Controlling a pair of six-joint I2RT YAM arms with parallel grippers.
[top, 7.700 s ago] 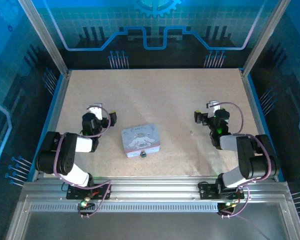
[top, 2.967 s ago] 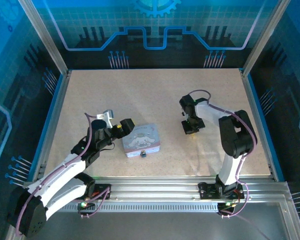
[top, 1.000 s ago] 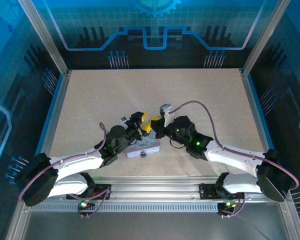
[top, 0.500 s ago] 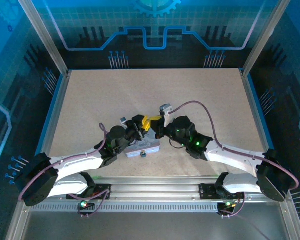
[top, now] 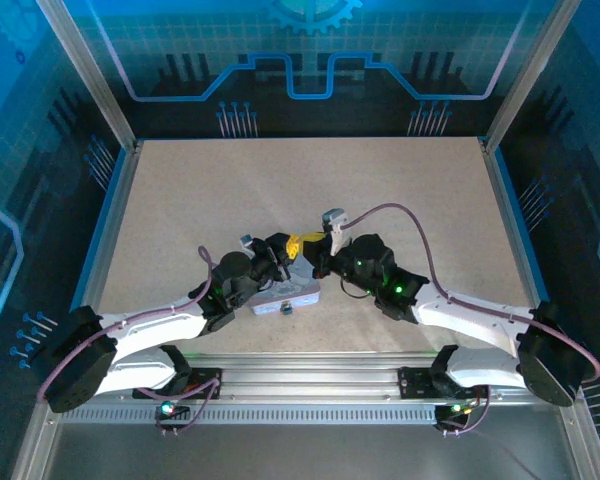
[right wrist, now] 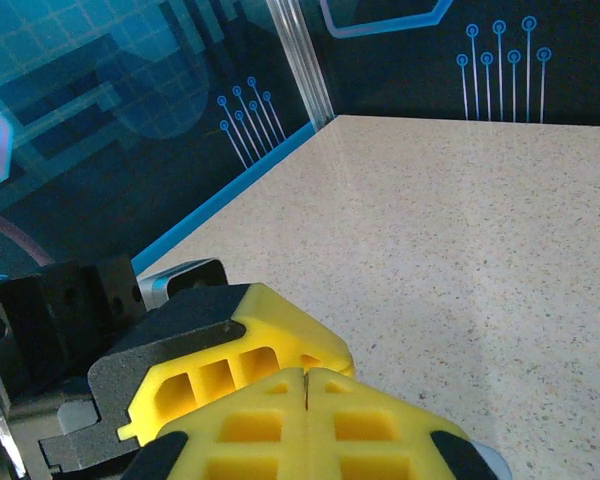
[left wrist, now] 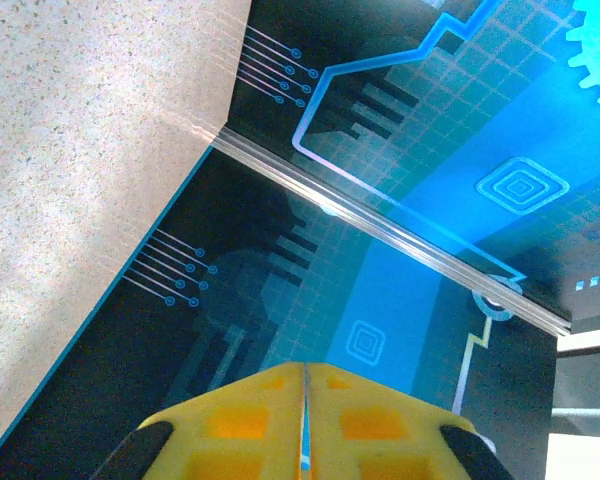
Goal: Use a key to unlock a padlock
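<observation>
Top external view: the speckled beige chipboard desk [top: 380, 190] carries everything. The white-and-black left arm [top: 160, 325] and right arm [top: 460, 310] reach in from its near edge and meet over the middle of the desk. With the two wrists this crowded, I judge a careless swing could knock one arm against the other.

Under them lies the pale lilac rectangular tin [top: 298, 290] with a cartoon print, partly covered by the left arm's wrist. Its lid is down, so its contents cannot be seen. A bump could shove the tin along the desk and take the lock with it.

The left gripper [top: 292, 247] and right gripper [top: 311, 243] are tip to tip above the tin's far edge. In each wrist view the yellow pads [left wrist: 370, 425] are close together, leaving only a thin slit. Both hands are almost closed.

The small dark blackish padlock [top: 286, 308] sits touching the tin's near edge, towards the near edge of the desk. Whether it hangs through a hasp is too small to tell.

The tiny pale grey metal key cannot be made out, and I cannot tell whether either pair of pads pinches it. If it is held, so thin a sliver could twist or slip out and be hard to pick up again.
</observation>
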